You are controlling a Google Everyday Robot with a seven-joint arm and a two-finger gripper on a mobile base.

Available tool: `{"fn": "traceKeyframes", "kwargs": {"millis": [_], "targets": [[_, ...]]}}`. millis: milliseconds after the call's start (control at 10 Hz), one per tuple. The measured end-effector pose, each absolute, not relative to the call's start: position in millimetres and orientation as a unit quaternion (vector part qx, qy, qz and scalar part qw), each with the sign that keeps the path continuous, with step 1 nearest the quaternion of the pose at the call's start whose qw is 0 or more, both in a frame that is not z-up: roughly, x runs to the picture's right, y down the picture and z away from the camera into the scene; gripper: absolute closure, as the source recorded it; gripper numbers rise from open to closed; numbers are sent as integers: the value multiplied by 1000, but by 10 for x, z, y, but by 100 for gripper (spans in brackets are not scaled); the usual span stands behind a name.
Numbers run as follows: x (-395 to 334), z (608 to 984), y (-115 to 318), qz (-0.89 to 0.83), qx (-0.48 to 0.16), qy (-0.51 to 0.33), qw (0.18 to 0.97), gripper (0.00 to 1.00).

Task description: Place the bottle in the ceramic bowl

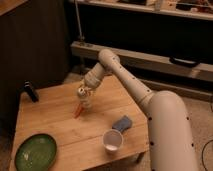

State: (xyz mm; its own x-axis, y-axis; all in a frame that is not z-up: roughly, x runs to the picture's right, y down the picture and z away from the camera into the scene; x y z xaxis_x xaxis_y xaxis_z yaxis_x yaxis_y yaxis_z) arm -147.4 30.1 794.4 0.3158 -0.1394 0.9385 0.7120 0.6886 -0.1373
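Note:
My gripper (pixel 84 92) reaches down from the right and is shut, with no bottle in it. Its fingertips are at or above the tabletop; I cannot tell which. The green ceramic bowl (pixel 36 152) sits at the table's front left corner, well apart from my gripper, with nothing in it.
An orange carrot-like stick (pixel 78 110) lies on the table, by my gripper in the picture. A white cup (pixel 112 140) stands near the front edge, with a blue-grey pad (pixel 122 123) behind it. A black object (pixel 31 91) stands at the far left edge. A bench runs behind the table.

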Motion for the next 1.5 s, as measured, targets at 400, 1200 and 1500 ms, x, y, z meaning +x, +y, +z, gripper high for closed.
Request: {"fn": "traceKeyframes", "kwargs": {"millis": [400,1200,1500], "targets": [[-1737,7723,376,-309,-295,-525,736,100],[-1938,7445,368,-340,-270,-557,708,100],[-2110,7106,402,-364,-254,-585,679,100]]}}
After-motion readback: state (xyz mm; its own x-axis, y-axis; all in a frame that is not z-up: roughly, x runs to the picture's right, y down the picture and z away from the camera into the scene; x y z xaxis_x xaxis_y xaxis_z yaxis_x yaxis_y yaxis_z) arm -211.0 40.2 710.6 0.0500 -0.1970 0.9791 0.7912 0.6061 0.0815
